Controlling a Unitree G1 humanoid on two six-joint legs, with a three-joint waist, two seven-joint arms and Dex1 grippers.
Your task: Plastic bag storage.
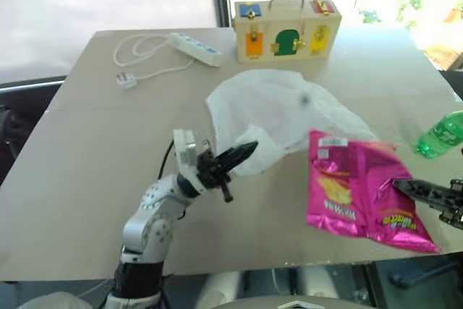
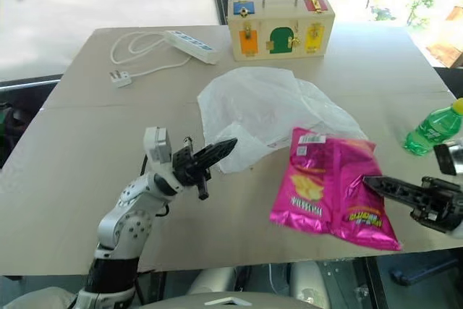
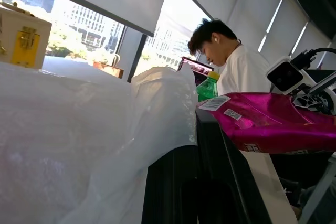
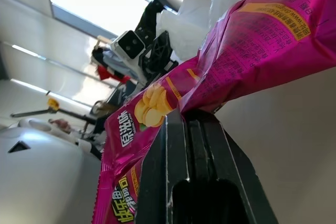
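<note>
A desk [image 1: 87, 179] carries, from left to right: a white power strip [image 1: 194, 47] with its coiled cord near the far left; a wooden box [image 1: 287, 30] with coloured latches at the far edge; the plastic bag [image 1: 278, 110], crumpled near the middle; a pink snack packet [image 1: 362, 192] overlapping the bag's right side; and a green bottle [image 1: 441, 135] standing at the right edge. The left tool [image 1: 242, 153], fingers pressed together and holding the bag's edge, points at the bag's near corner. The right tool [image 2: 387, 186], likewise closed, holds the packet's right edge.
</note>
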